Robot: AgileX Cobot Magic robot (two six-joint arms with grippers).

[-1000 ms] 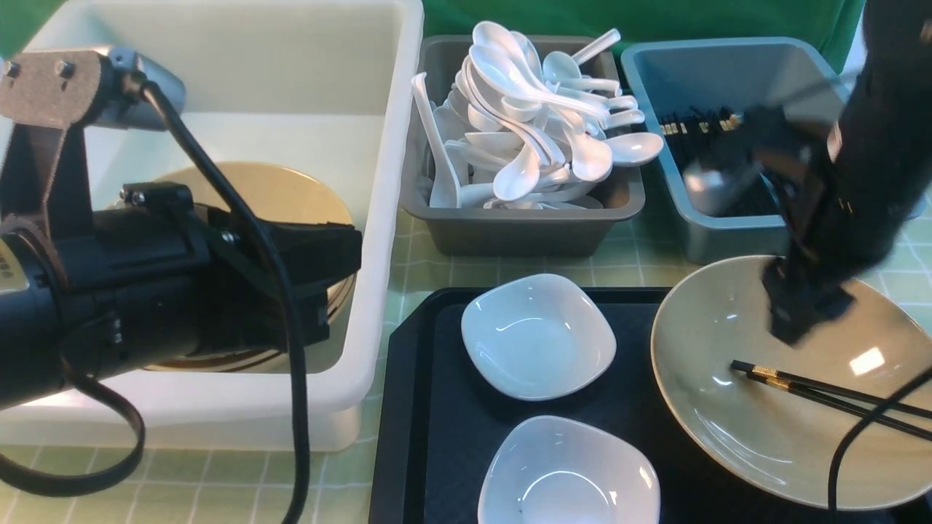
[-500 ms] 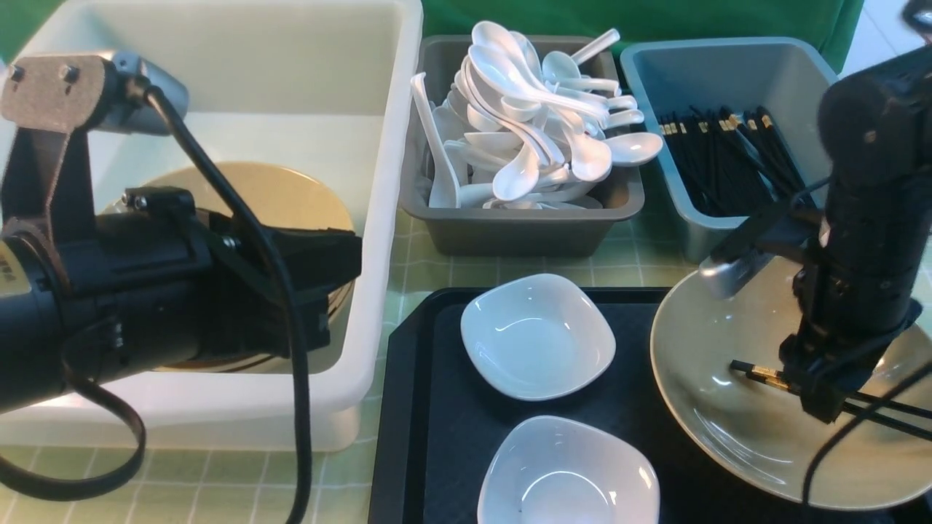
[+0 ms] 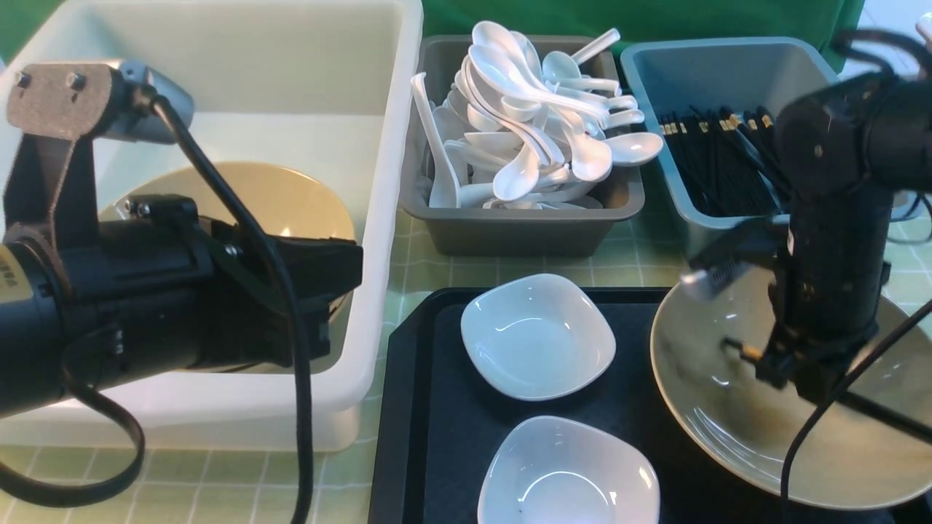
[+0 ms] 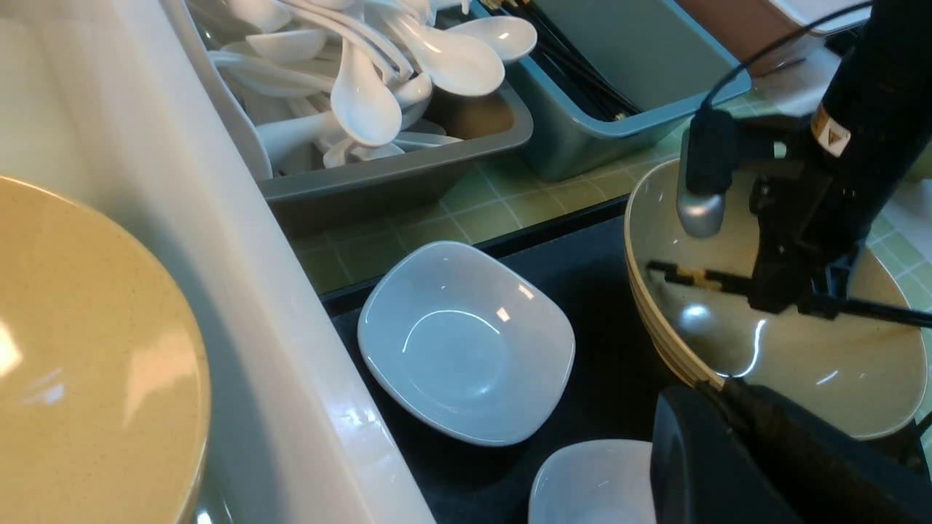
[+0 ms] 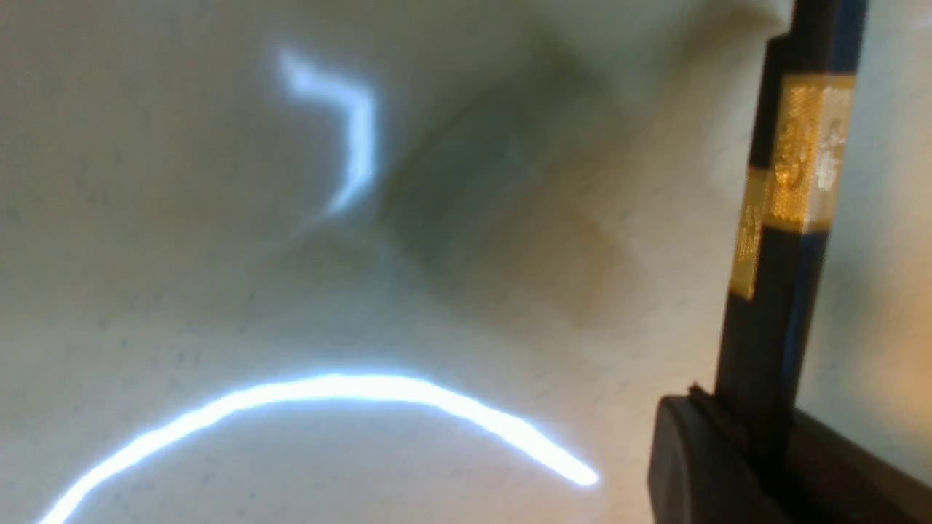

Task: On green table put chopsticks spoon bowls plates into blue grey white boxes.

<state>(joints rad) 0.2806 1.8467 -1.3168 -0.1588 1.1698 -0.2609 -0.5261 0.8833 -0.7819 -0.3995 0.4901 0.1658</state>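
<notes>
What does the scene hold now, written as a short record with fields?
right end effector: shut on the held chopsticks, over the right plate
bowls: far bowl and near bowl, both empty, on the black tray
grey box: heaped with spoons
blue box: stored chopsticks inside
white box: boxed plate inside

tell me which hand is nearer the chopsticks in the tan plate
Right. The right hand is down in the plate, gripping the chopsticks. The left hand is at the big white box, across the black tray from them.
</notes>
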